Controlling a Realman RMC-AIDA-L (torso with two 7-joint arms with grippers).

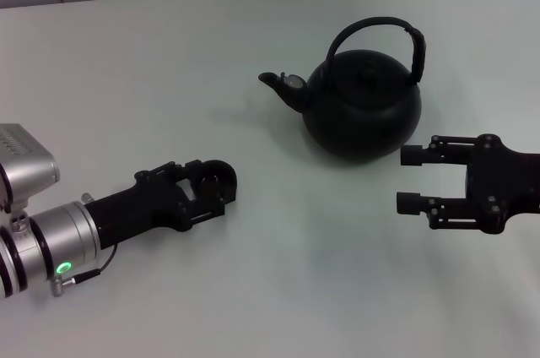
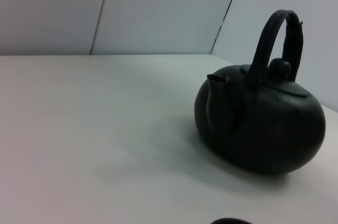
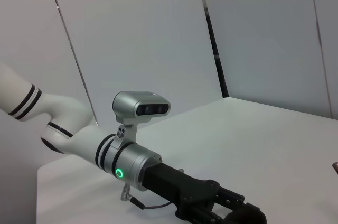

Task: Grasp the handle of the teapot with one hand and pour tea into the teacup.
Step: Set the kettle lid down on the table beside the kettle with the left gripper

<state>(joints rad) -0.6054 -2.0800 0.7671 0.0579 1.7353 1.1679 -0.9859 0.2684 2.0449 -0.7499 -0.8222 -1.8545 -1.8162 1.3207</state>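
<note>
left gripper [image 1: 221, 185] closed round teacup [image 1: 218, 179] — right gripper [image 1: 410, 177] open, empty, just beside teapot [image 1: 363, 103]

No legible text, labels, brand marks or nos. are seen on any obj. or surface; nothing readable is shown in any view.

The head view is looking forward and steeply down over the white tabletop [image 1: 278, 290], taking in both arms and the teapot [image 1: 361, 100] from well above. The left wrist view is sitting low and near the tabletop [image 2: 79, 145], facing the teapot [image 2: 261, 123] side-on, so these two are sharing it. The right wrist view is looking across at the left arm [image 3: 132, 160], also seen from the head [image 1: 110, 219].
</note>
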